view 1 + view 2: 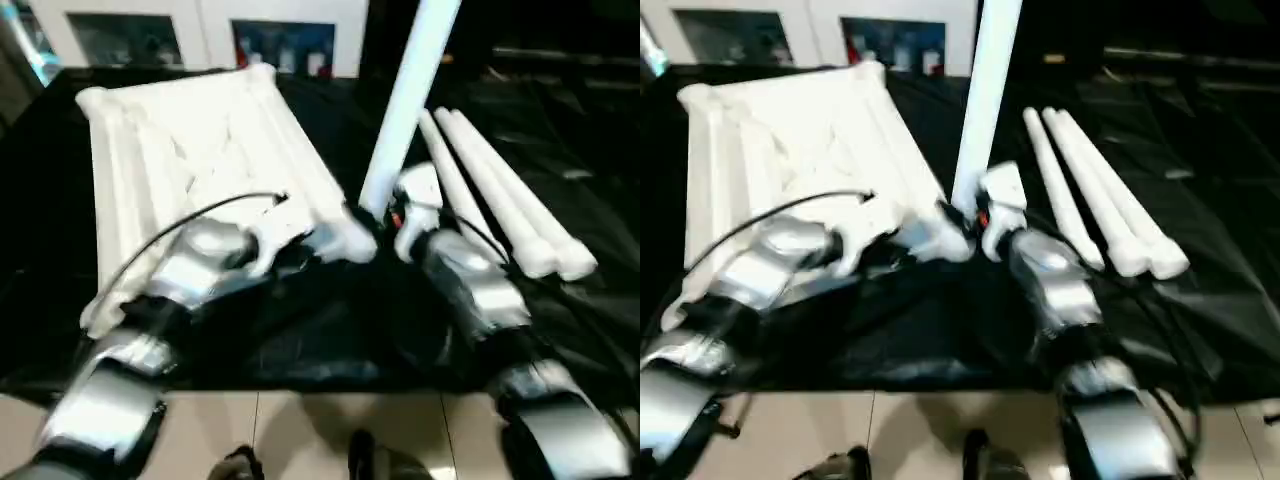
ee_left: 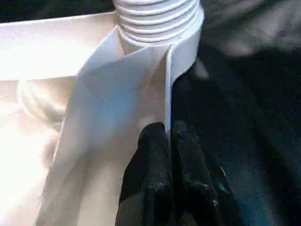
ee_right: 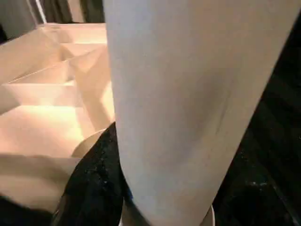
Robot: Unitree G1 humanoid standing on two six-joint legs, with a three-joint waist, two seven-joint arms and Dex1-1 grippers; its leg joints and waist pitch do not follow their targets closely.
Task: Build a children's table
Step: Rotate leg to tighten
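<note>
**Spotter:** Left wrist view, noted at this moment: your left gripper (image 2: 168, 141) had its two fingers pressed together on the thin side wall of the table top (image 1: 200, 150), just below the corner socket where a threaded leg end sat. The top lay underside up on the black cloth (image 1: 330, 340), ribs showing.

**Operator:** And my right side?

**Spotter:** Your right gripper (image 1: 385, 225) was clamped around the upright leg (image 1: 405, 100), low down, near the corner socket (image 1: 350, 235). One black finger (image 3: 94, 183) showed on each side of the tube in the right wrist view, jaws held apart by the tube's width. Three spare legs (image 1: 500, 200) lay side by side on the cloth, just right of that arm.

**Operator:** How did you judge it would handle?

**Spotter:** Hollow white plastic, so probably light, but smooth and likely slippery under the pads. The leg looked stiff; the top's thin wall probably flexes a little. You were holding the leg near its base, which I judged right for turning it in. A grip higher up would lever it off line. Your pinch on the wall near the socket was a sound place to steady the top, since the ribs stiffen it there.

**Operator:** Risk?

**Spotter:** Cross-threading if the leg tilts, or the top sliding on the cloth.
</note>
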